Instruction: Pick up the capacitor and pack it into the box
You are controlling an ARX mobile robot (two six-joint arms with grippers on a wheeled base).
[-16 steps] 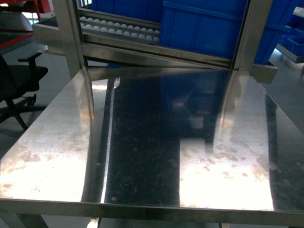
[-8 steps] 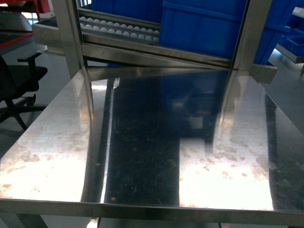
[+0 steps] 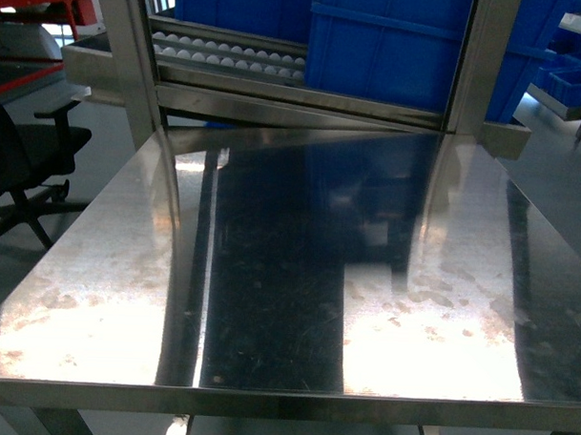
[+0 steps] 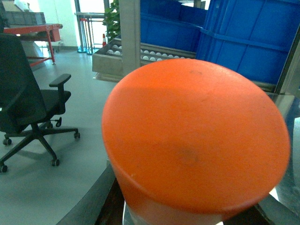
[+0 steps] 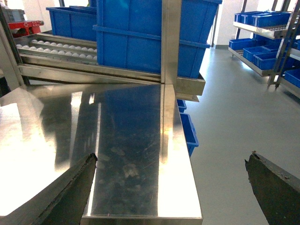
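- The right gripper (image 5: 172, 158) stood with its jaws spread wide, the two dark fingers at the lower corners of the right wrist frame and nothing between them.
- The left gripper showed only in part. An orange round-topped object (image 4: 197, 136) filled the centre and lower right of the left wrist frame, held between those jaws, which stood partly open.
- That orange thing was smooth and round. It may have been a cap or a cylinder's end, but it was too close to identify.
- No box showed in any view, and nothing could be made out for certain as the capacitor, so where they lay could not be told.
- As a judgement, a capacitor would be light and rigid, with a slick can and thin, easily bent leads. It should be taken across the body, not by the legs.
- The steel table (image 3: 268, 303) took up the lower two thirds of the head frame, glossy and mirror-like.
- Beyond its far edge, a roller rack (image 3: 229, 53) ran across the upper left.
- Large blue bins (image 3: 392, 49) stood in the upper middle, only their walls showing and their contents hidden.
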